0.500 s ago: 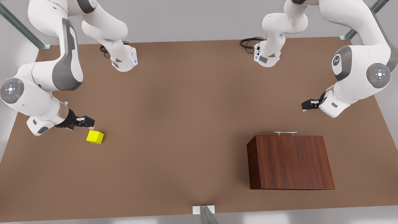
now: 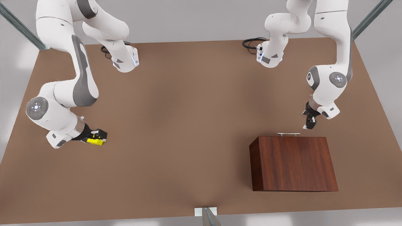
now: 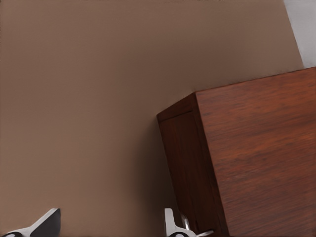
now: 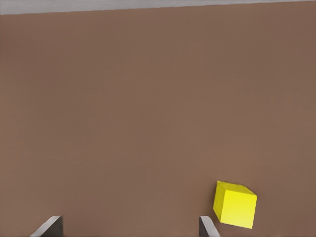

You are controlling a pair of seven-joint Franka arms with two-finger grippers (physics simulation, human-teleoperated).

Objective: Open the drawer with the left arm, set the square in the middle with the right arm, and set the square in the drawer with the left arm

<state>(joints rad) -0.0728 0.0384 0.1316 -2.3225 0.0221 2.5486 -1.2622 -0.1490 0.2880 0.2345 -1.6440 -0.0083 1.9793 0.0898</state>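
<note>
The yellow square (image 2: 95, 142) lies on the brown table at the front view's left, partly covered by my right gripper (image 2: 97, 135), which hangs low over it. In the right wrist view the right gripper (image 4: 128, 227) is open and the square (image 4: 235, 204) sits just past one fingertip, outside the gap. The dark wood cabinet (image 2: 293, 163) stands at the front view's right with its drawer pushed in and its silver handle (image 2: 289, 134) on the far side. My left gripper (image 2: 309, 125) is open just beyond the handle's end, pointing down. In the left wrist view the cabinet (image 3: 247, 158) fills one side.
Both arm bases (image 2: 125, 59) (image 2: 270, 56) stand at the table's far edge with black cables beside them. A small bracket (image 2: 205, 212) sits at the near edge. Bare tabletop (image 2: 188, 125) stretches between the square and the cabinet.
My right gripper has slid over to the square and now covers part of it. The left arm has swung inward and its gripper has dropped toward the drawer handle.
</note>
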